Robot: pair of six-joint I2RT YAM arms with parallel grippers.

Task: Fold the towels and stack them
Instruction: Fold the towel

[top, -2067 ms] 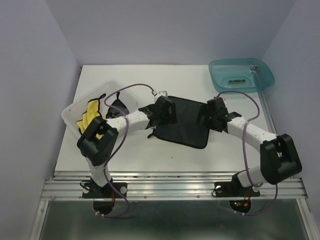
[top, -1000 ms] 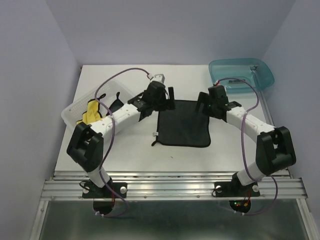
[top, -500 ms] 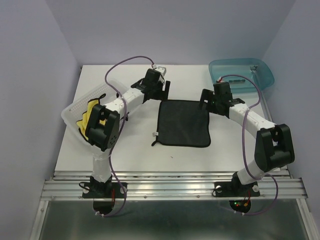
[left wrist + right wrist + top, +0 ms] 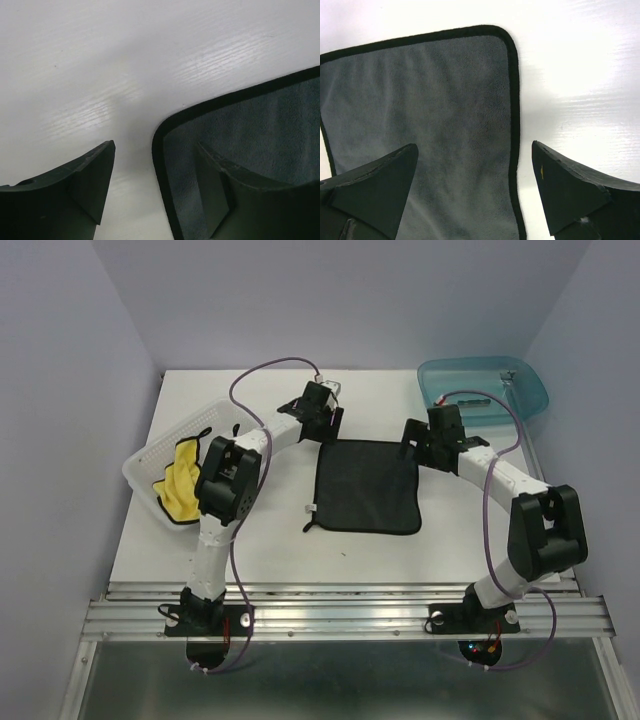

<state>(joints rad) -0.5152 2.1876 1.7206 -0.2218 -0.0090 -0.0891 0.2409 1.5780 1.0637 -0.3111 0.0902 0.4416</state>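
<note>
Corners decide this one: the dark towel (image 4: 367,487) lies flat and spread in the middle of the table (image 4: 450,535). Its far edge runs left to right, and you have one arm at each end of that edge.

Your left gripper (image 4: 155,146) is over the far-left corner. In its wrist view the rounded black hem curves in between the jaws, which stand open. The cloth lies under the right-hand jaw and bare table under the other.

Your right gripper (image 4: 474,145) is over the far-right corner with its jaws spread wide. There the hem runs down the gap closer to the right-hand jaw, so most of what lies between the jaws is cloth. Neither pair holds anything, and you cannot tell from these views whether the tips touch the table.

The towel looks about as wide as it is deep, so no long axis favours either fold direction. Each arm is nearest its own corner, and the towel's body stretches away from both pairs of jaws toward the near edge. A fold would likely mean pinching both far corners together and carrying them nearward. The left jaws seem to need a small shift onto the cloth first.

A yellow towel (image 4: 178,480) sits in the clear basket (image 4: 150,452) at the left, well apart.
</note>
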